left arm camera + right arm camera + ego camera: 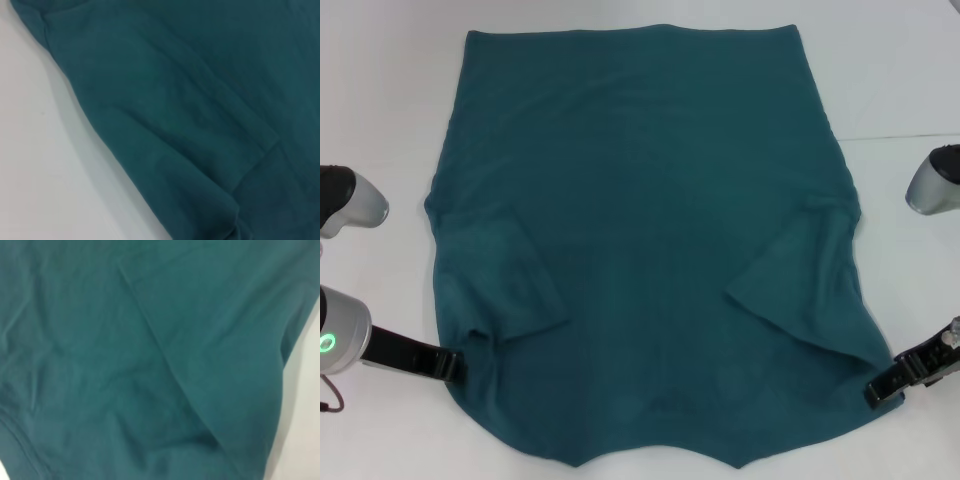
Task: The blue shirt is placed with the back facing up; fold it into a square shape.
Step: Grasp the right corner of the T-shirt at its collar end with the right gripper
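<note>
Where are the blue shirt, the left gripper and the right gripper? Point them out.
blue shirt (pixel 640 200): head view, middle of its plain back.
left gripper (pixel 448 364): head view, black tip at the shirt's edge.
right gripper (pixel 882 387): head view, black tip at the shirt's corner.

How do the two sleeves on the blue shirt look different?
Both sleeves of the blue shirt are folded in over its body. The left sleeve slants inward from the shirt's side, with its cuff away from the left gripper. The right sleeve slants further inward, ending in a point toward the middle. Both lie flat and show plain cloth.
</note>
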Tool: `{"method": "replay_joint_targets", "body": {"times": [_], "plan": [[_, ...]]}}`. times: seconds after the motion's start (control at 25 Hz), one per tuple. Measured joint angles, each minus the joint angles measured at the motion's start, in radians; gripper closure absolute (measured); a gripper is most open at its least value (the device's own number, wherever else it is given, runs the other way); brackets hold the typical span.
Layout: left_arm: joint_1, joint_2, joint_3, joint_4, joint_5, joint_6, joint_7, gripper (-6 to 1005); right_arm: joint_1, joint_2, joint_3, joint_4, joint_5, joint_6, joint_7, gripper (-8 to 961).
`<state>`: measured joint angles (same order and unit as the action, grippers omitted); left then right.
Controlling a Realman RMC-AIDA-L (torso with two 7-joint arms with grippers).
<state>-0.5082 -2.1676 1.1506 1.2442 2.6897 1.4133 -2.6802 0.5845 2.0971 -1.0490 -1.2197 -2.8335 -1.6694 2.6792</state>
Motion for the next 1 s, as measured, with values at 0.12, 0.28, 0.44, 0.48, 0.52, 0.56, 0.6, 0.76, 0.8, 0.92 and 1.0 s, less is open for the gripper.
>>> {"method": "replay_joint_targets", "body": {"times": [0.12, 0.28, 0.44, 0.48, 0.52, 0.56, 0.6, 0.76, 0.8, 0.92, 1.0], "plan": [[0.002, -0.001, 0.0, 0.0, 0.0, -0.001, 0.0, 934, -0.006, 0.0, -0.032, 0.004, 0.002, 0.015, 0.019, 71], [0.006, -0.002, 0.0, 0.0, -0.001, -0.002, 0.0, 934, -0.008, 0.001, -0.082, 0.007, 0.002, 0.027, 0.043, 70], [0.007, -0.002, 0.0, 0.0, -0.001, -0.002, 0.002, 933, -0.015, 0.001, -0.135, 0.004, 0.002, 0.039, 0.067, 69], [0.008, -0.002, 0.0, 0.0, -0.001, -0.002, 0.003, 933, -0.015, 0.001, -0.14, 0.005, 0.001, 0.04, 0.069, 69], [0.008, -0.002, 0.0, 0.0, -0.001, -0.002, 0.004, 934, -0.015, 0.001, -0.144, 0.006, 0.001, 0.04, 0.07, 90], [0.008, -0.003, 0.0, 0.0, -0.001, -0.002, 0.005, 934, -0.015, 0.001, -0.146, 0.006, 0.0, 0.041, 0.071, 111], [0.008, -0.003, 0.0, 0.0, -0.001, -0.002, 0.006, 934, -0.016, 0.002, -0.148, 0.006, -0.001, 0.041, 0.074, 131], [0.008, -0.003, -0.003, -0.001, -0.001, -0.004, 0.009, 933, -0.017, 0.002, -0.156, 0.006, -0.003, 0.041, 0.083, 241], [0.008, -0.003, -0.003, -0.002, -0.001, -0.005, 0.009, 933, -0.017, 0.002, -0.159, 0.007, -0.003, 0.042, 0.083, 275], [0.005, -0.003, 0.0, -0.004, -0.001, -0.006, 0.009, 934, -0.017, 0.001, -0.178, 0.008, -0.004, 0.046, 0.093, 341], [0.003, -0.003, 0.0, -0.007, -0.001, -0.006, 0.009, 934, -0.017, 0.0, -0.189, 0.008, -0.005, 0.047, 0.102, 338]]}}
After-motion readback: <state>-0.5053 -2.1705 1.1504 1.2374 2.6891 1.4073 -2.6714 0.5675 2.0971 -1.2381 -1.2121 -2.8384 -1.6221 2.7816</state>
